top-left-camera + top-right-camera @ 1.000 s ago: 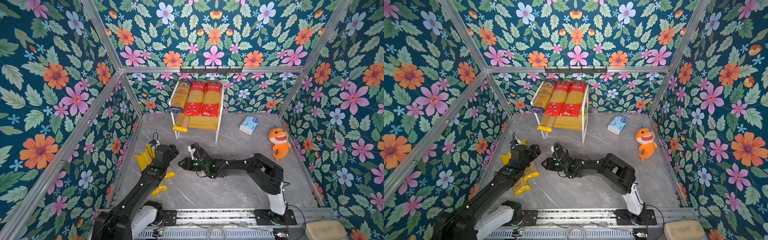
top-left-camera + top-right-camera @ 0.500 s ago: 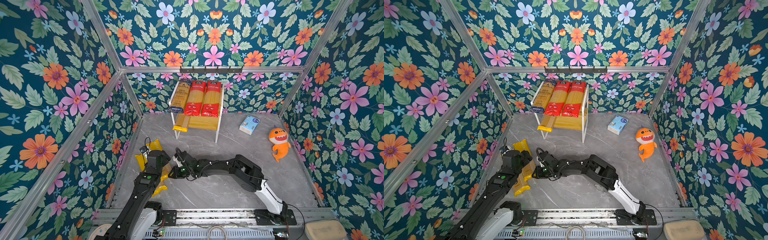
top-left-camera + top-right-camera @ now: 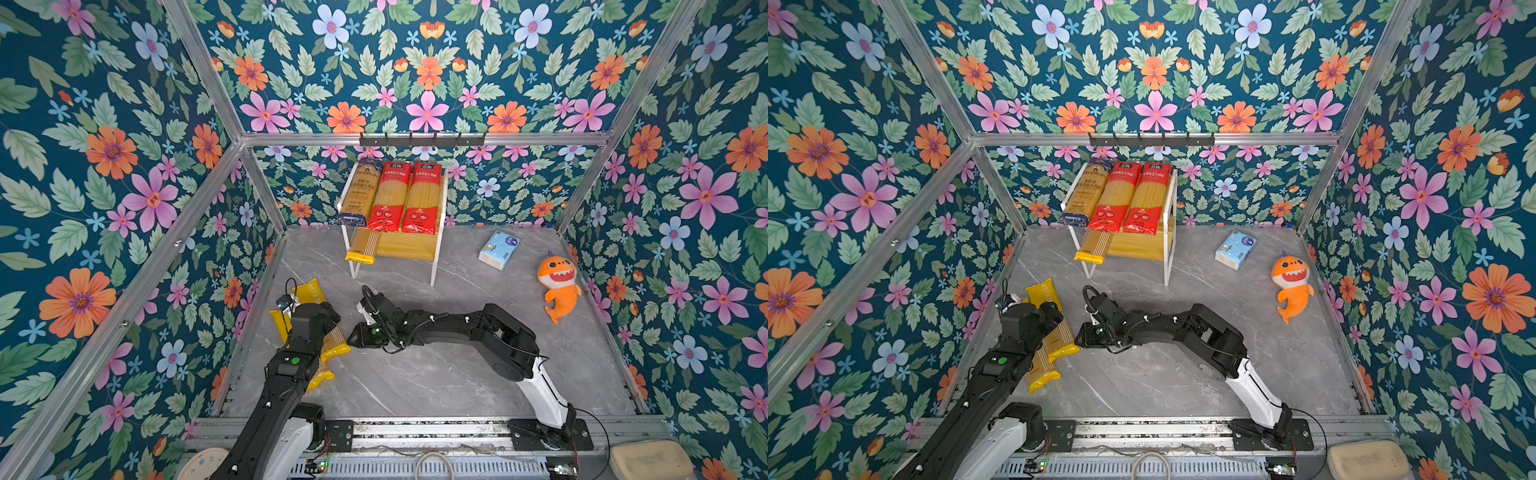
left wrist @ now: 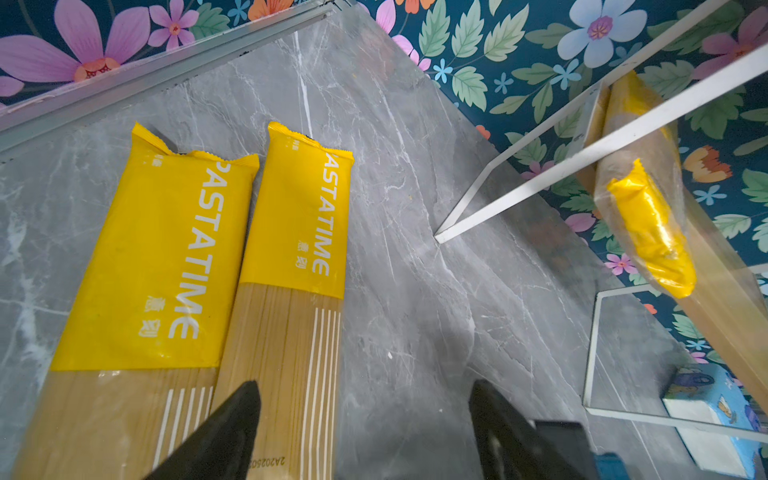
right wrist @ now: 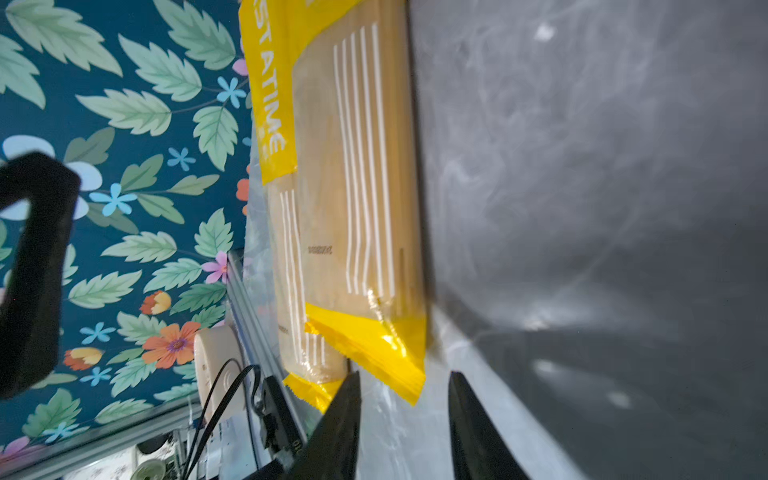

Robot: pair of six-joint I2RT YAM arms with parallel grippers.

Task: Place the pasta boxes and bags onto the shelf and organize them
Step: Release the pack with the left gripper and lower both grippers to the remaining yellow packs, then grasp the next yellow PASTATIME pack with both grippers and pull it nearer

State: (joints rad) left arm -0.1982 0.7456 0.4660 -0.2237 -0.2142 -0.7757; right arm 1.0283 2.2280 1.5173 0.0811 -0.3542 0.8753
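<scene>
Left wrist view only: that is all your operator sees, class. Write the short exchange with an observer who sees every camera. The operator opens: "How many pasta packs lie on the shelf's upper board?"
Observer: Three, side by side on the shelf: a navy pack, then two red packs.
Operator: Where is the right gripper?
Observer: The right gripper sits low at the near end of the two yellow packs not yet shelved. Its jaws are apart and I see nothing gripped.
Operator: Is there anything past the tissue pack?
Observer: An orange shark toy lies to its right in both top views.
</scene>
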